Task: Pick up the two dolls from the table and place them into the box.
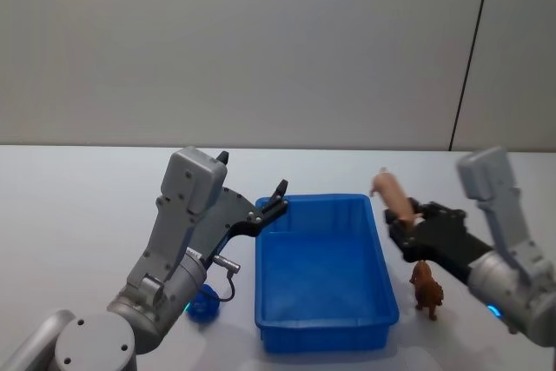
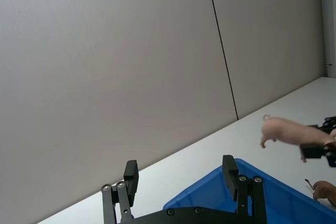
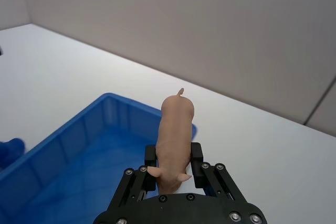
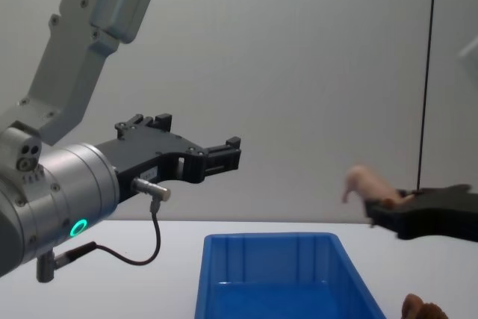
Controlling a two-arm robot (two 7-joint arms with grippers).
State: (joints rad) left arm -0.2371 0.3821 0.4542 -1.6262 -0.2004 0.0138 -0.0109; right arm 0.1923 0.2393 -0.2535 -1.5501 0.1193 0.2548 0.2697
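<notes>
A pale pink doll is clamped between the fingers of my right gripper, which is shut on its front half. It hangs in the air just beyond the right rim of the blue box, as the head view shows with the doll and gripper. A reddish-brown doll stands on the white table right of the box, below that gripper. My left gripper hovers over the box's far left corner, open with nothing between its fingers.
A small blue object lies on the table left of the box, under my left arm. A plain grey wall rises behind the table. The box's floor is bare.
</notes>
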